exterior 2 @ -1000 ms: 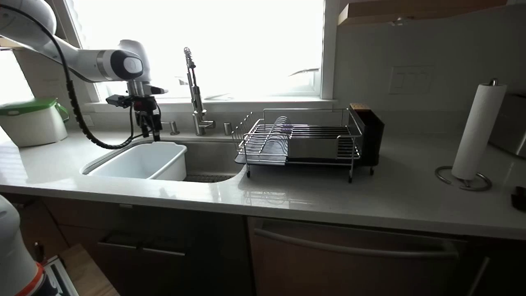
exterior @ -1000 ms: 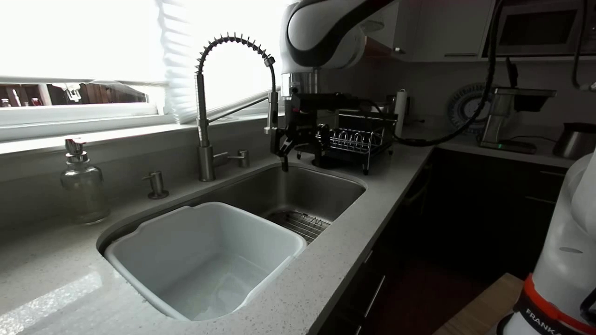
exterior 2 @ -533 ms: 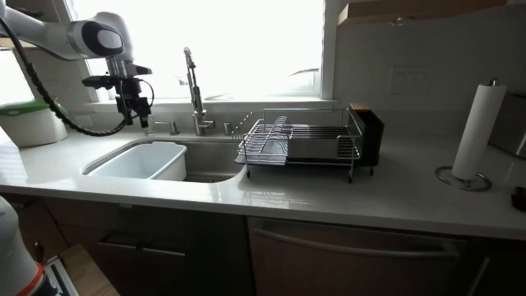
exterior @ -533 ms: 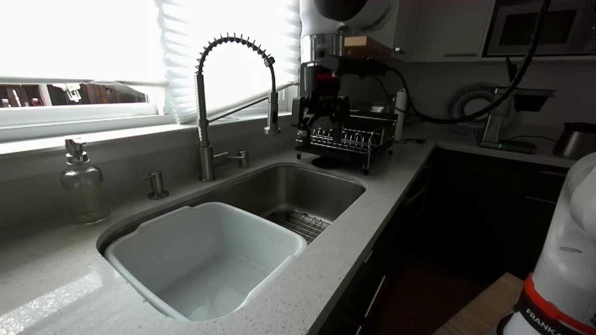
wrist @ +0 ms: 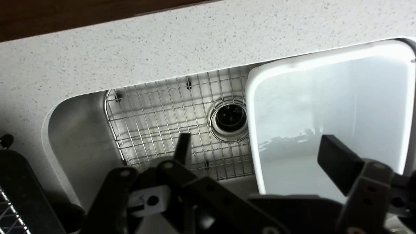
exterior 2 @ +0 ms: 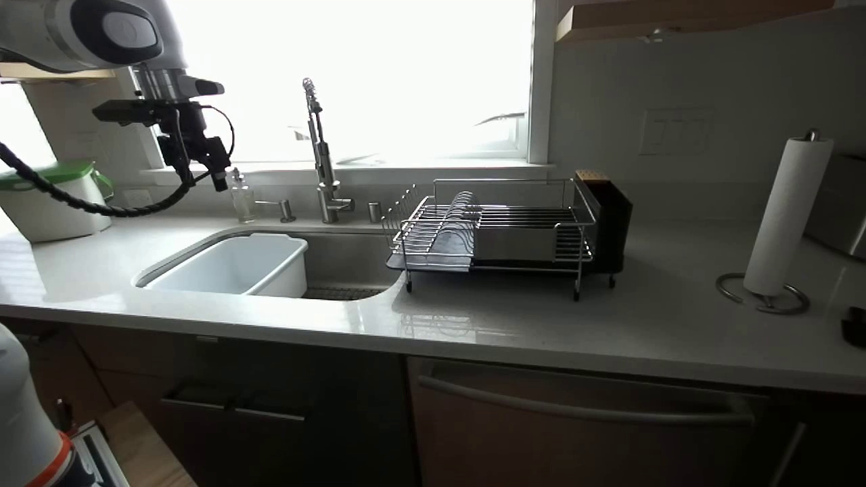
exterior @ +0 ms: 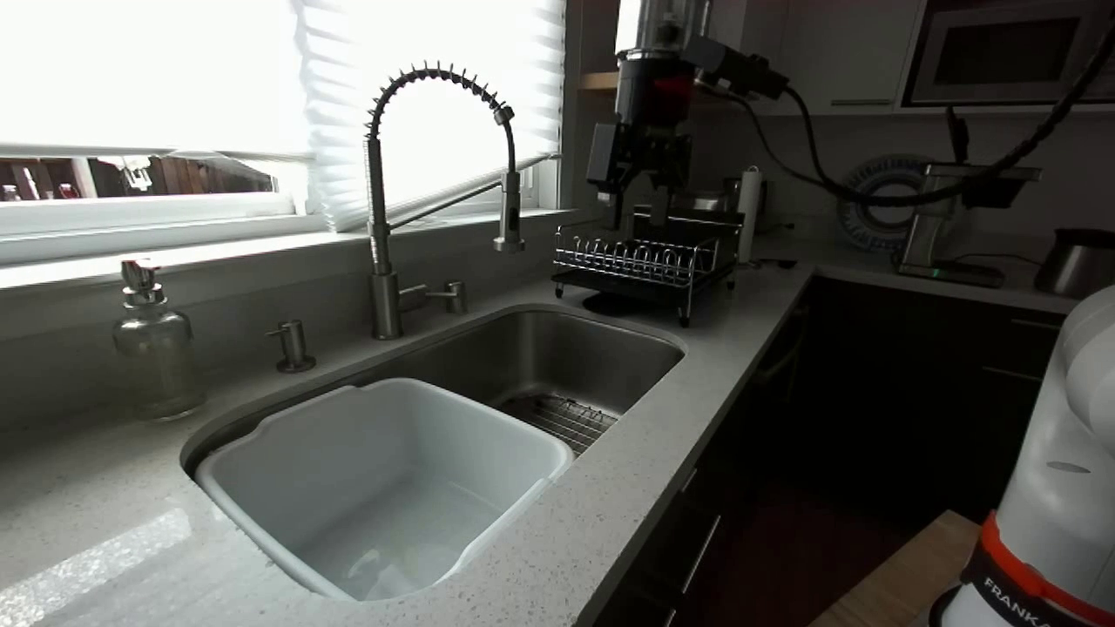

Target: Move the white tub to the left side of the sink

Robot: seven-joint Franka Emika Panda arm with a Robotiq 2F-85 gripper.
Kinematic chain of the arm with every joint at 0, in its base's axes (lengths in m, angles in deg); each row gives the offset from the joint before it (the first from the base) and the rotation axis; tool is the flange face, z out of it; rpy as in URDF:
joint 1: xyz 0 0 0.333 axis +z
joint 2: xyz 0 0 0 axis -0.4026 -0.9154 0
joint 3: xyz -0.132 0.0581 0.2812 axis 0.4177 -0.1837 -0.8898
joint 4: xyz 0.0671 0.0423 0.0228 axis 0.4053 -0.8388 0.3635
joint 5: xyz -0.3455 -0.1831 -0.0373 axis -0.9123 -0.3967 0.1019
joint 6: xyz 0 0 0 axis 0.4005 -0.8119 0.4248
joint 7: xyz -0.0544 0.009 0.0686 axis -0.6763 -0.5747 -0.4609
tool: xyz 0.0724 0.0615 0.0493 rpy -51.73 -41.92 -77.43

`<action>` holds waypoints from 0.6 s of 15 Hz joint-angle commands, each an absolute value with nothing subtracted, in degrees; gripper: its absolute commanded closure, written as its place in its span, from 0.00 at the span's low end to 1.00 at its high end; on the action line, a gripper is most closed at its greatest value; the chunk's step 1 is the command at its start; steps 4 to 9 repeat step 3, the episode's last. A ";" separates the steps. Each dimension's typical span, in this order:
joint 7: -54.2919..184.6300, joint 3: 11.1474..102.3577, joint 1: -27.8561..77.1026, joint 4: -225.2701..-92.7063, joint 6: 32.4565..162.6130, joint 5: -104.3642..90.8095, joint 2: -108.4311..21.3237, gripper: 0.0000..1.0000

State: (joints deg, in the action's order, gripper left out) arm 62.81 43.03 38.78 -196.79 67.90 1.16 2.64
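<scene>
The white tub (exterior: 453, 435) sits inside the sink (exterior: 540, 344) at the end away from the dish rack, its long axis crossing the basin. In an exterior view the tub (exterior 2: 281, 277) fills the left part of the sink (exterior 2: 345, 257). In the wrist view the tub (wrist: 328, 81) lies to the right in the sink (wrist: 78, 123), with glints on its inner floor. My gripper (wrist: 255, 148) is open and empty, high above the sink. In the wrist view its fingers lie either side of the tub's near-drain rim. It also shows in both exterior views (exterior: 636, 213) (exterior 2: 203, 177), touching nothing.
A wire dish rack (exterior 2: 514, 240) stands on the counter beside the sink. The tall spring faucet (exterior: 379, 218) rises behind it. A soap bottle (exterior: 158, 357) and a small dispenser (exterior: 296, 348) stand on the back ledge. A wire grid (wrist: 156, 113) and drain (wrist: 230, 118) show in the sink.
My gripper has risen from low over the sink's back edge. It has moved up and right in one exterior picture, up and left in another. The tub has not moved.
</scene>
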 commanded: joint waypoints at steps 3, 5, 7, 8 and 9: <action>63.61 42.05 37.52 -197.28 67.92 1.79 3.17 0.00; 63.61 42.05 37.52 -197.28 67.92 1.79 3.17 0.00; 63.61 42.05 37.52 -197.28 67.92 1.79 3.17 0.00; 63.61 42.05 37.52 -197.28 67.92 1.79 3.17 0.00; 63.61 42.05 37.52 -197.28 67.92 1.79 3.17 0.00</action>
